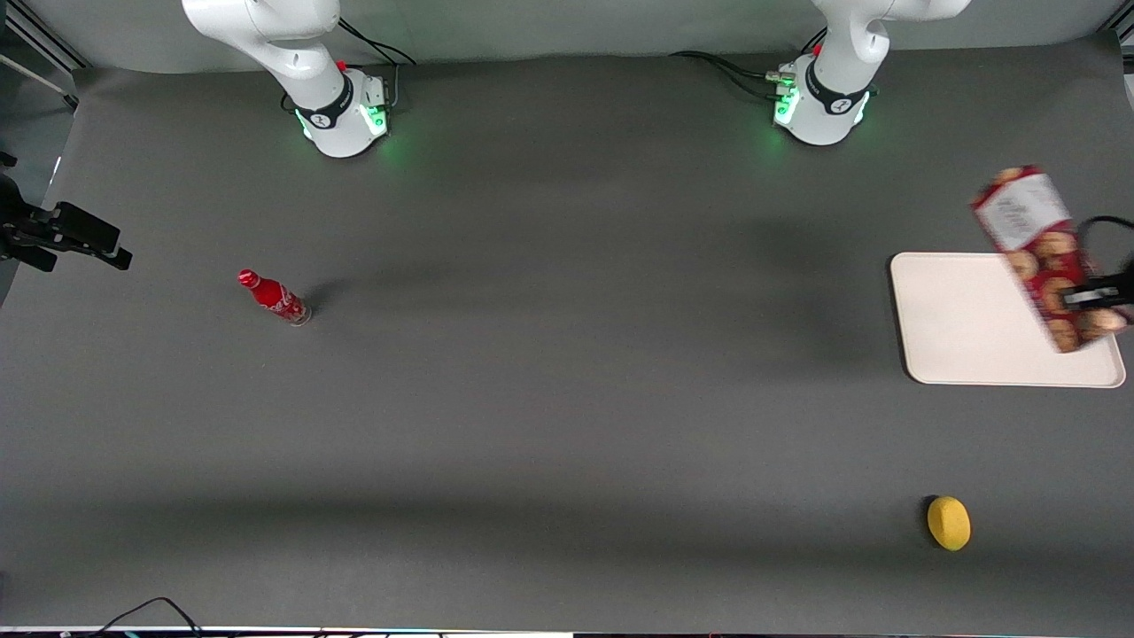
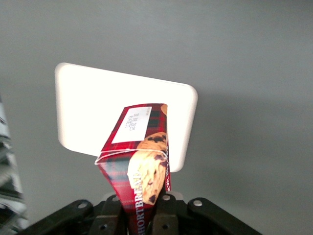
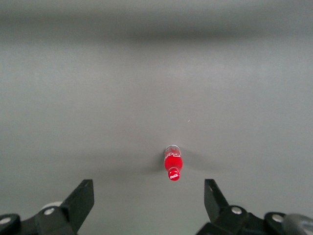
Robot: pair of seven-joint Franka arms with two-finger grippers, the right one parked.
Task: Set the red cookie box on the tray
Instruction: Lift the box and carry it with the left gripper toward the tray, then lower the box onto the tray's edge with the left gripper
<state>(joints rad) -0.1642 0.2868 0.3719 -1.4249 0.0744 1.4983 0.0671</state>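
Item: red cookie box (image 1: 1038, 255) | held aloft over tray (image 1: 961, 323), right of front frame | end effector (image 1: 1101, 299) pinching its lower end | long axis tilted, label end uppermost, tray directly below.

You can read "SHORTBREAD" in white capitals running along the side of the red cookie box (image 2: 142, 176), which the gripper (image 2: 142, 215) clamps at its lower end. The box's white label (image 2: 134, 123), at about 12 o'clock from that word, carries lines of print too small to make out. The small red bottle (image 1: 273, 296) bears white script you cannot read.
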